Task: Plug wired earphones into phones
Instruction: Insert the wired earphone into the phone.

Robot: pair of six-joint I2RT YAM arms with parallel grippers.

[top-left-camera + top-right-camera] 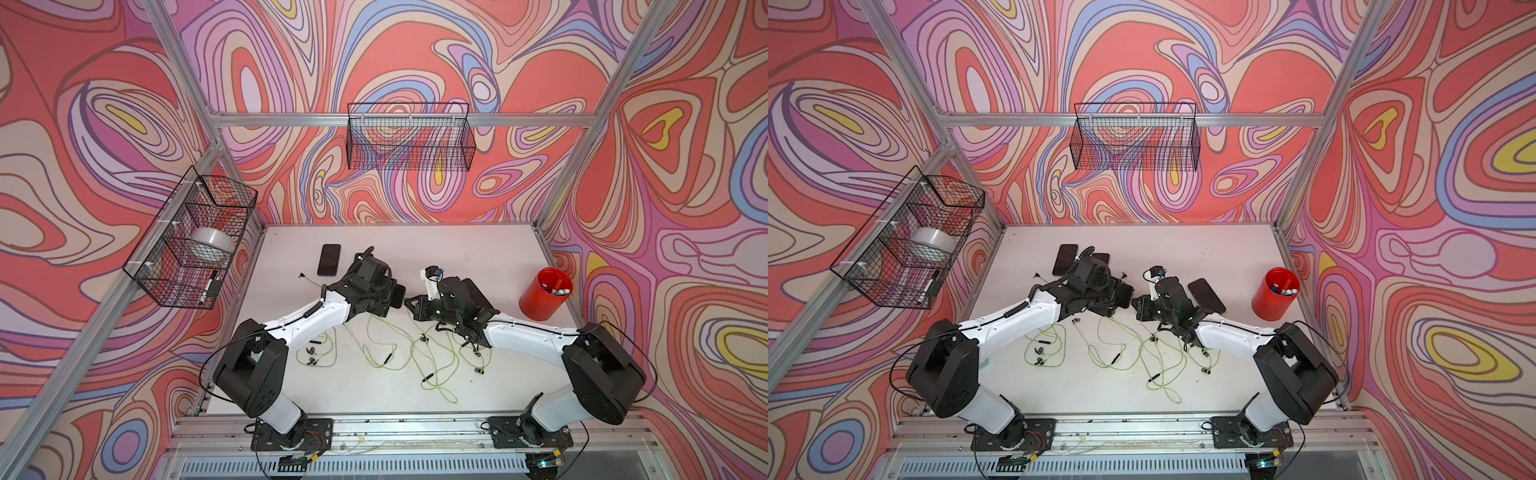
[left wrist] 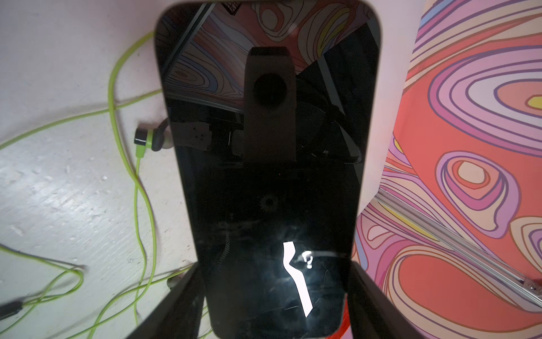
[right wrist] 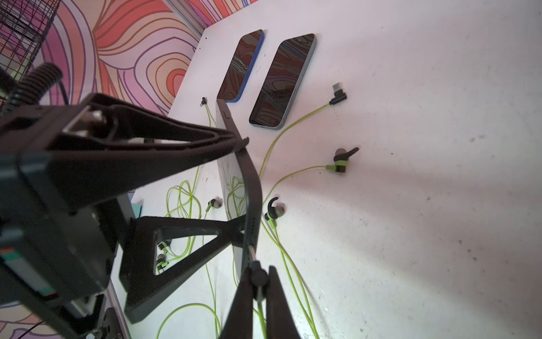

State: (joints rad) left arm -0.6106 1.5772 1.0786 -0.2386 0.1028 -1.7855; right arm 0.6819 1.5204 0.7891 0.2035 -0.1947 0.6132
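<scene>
My left gripper [image 2: 275, 293] is shut across the width of a black phone [image 2: 269, 176] and holds it on edge above the table's middle [image 1: 400, 296]. Its fingers [image 3: 190, 234] clamp the phone's sides. My right gripper [image 3: 259, 278] is shut on the small dark plug [image 3: 258, 274] of a yellow-green earphone cord. The plug's metal tip meets the held phone's bottom edge [image 3: 251, 234]; I cannot tell how deep it sits. Two more phones [image 3: 242, 66] [image 3: 284, 82] lie flat at the back left. Another phone [image 1: 1206, 296] lies behind the right arm. Earphone cords [image 1: 399, 349] sprawl over the front of the table.
A red cup [image 1: 544, 297] with markers stands at the right edge. A loose angled plug [image 3: 338, 94] and earbuds [image 3: 341, 161] lie near the flat phones. Wire baskets hang on the back wall [image 1: 409, 137] and the left wall [image 1: 195, 237].
</scene>
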